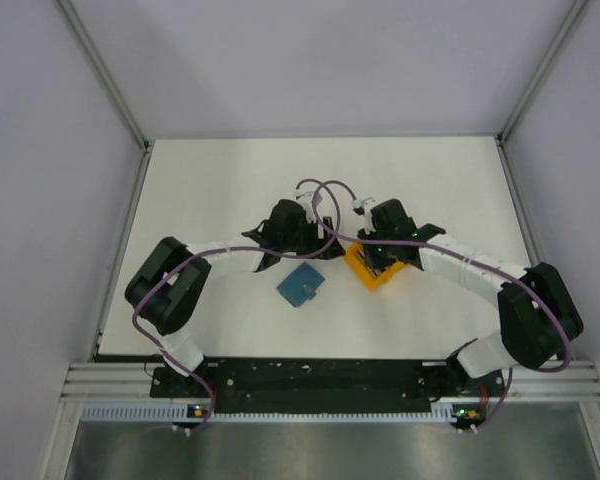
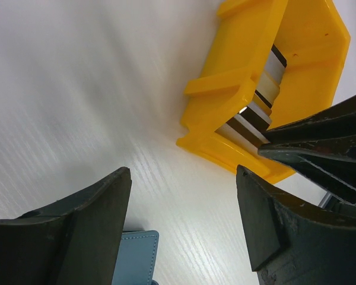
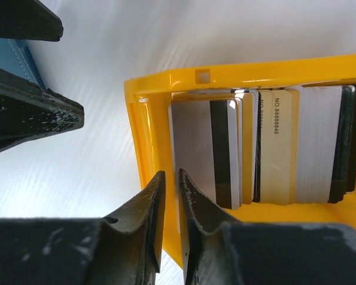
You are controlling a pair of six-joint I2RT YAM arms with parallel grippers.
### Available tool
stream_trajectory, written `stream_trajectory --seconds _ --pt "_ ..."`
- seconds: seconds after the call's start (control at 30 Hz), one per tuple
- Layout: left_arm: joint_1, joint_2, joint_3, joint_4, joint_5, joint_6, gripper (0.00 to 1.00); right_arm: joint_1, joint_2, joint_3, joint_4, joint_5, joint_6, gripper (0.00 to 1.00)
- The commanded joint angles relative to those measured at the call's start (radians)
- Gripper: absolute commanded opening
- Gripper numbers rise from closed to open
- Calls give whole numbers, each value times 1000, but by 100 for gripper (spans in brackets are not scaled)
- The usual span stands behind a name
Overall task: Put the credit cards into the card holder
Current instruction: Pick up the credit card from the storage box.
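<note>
Credit cards: the credit cards (image 3: pixel 225 148) stand on edge in a packed row inside the yellow-orange rack (image 3: pixel 143 130). None of them is in the card holder. The nearest card shows a dark stripe. A pale tan one further along carries a printed number.
Rack: it sits on the white desk (image 1: pixel 210 190) right of centre, turned at an angle, with its open side towards my right wrist camera.
Card holder: the teal-blue card holder (image 1: pixel 300 285) lies flat on the desk just left of the rack and apart from it. Nothing grips it.
Right claw: my right claw (image 3: pixel 170 174) is at the rack's end wall, beside the first card. Its fingers are narrow, almost together, with only a thin pale slit between them. One finger lies along the wall and the other is at the edge of the first card. I cannot tell whether a card is pinched in the slit.
Left claw: my left claw (image 2: pixel 184 172) is spread wide and holds nothing. Mostly bare desk shows between its fingers. It hangs over the desk beyond the card holder, and a corner of the card holder shows by one finger. The rack is just ahead of it.
Both claws: they are close together at the rack, and my right fingers reach into the left wrist view from the side.
</note>
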Motion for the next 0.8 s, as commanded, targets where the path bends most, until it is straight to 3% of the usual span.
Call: stream_trajectory --seconds 0.0,0.03,0.3,0.47,0.67,0.73,0.77 --pt "3 2 26 40 15 -7 75 17 -52 51 33 50 1 7" --pt "3 1 24 40 15 -5 75 17 -52 48 33 50 -1 0" --pt "6 4 22 42 21 -7 75 18 -43 50 38 1 -1 0" --pt "6 4 22 43 26 -8 75 18 -3 50 25 -13 -4 16" --pt "7 5 21 44 23 -7 75 18 20 47 19 -8 -5 16" --pt "7 5 21 43 24 -8 75 18 17 51 19 10 -5 9" --pt "9 2 21 45 24 -7 76 18 16 56 15 16 -4 0"
